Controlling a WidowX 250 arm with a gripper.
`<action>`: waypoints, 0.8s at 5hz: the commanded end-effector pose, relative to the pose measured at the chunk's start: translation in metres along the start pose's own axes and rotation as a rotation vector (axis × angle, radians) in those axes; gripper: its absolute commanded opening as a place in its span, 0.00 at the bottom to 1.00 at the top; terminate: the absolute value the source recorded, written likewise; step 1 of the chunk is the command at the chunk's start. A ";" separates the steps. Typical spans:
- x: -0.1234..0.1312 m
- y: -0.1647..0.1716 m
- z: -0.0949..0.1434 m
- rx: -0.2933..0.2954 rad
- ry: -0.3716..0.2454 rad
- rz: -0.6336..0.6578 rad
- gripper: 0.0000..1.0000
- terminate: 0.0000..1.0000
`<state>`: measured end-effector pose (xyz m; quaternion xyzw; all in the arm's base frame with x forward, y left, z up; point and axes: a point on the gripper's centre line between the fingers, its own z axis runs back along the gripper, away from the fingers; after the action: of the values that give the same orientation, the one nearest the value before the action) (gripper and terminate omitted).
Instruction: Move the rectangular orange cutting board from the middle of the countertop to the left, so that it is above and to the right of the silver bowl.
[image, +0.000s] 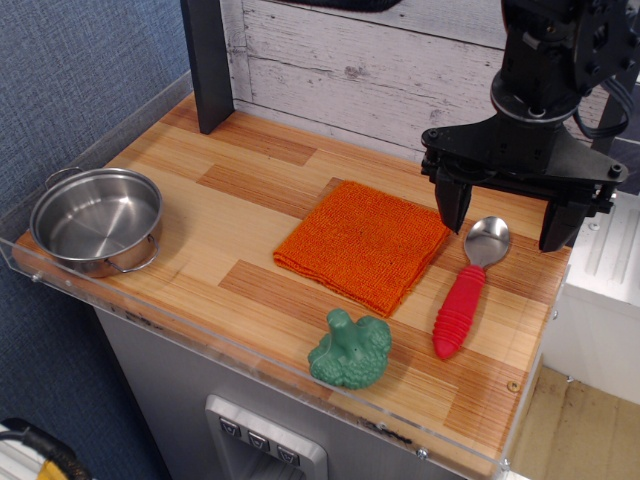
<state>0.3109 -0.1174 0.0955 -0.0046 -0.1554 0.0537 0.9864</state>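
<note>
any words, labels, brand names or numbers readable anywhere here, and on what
None can be read. The orange cloth, steel pot, red-handled spoon, green broccoli toy and gripper show no print. The buttons below the countertop are too small to tell.

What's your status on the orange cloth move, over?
Gripper open, empty, hovering above the red-handled spoon. Orange cloth mid-countertop, not yet moved. Steel pot far left. Bare wood between them, nothing blocking.
</note>
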 end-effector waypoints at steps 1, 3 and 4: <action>0.000 0.000 0.000 0.000 0.000 0.000 1.00 0.00; 0.000 0.057 0.001 0.033 0.046 -0.038 1.00 0.00; 0.002 0.088 -0.005 0.049 0.061 -0.057 1.00 0.00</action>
<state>0.3026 -0.0286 0.0761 0.0235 -0.1039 0.0326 0.9938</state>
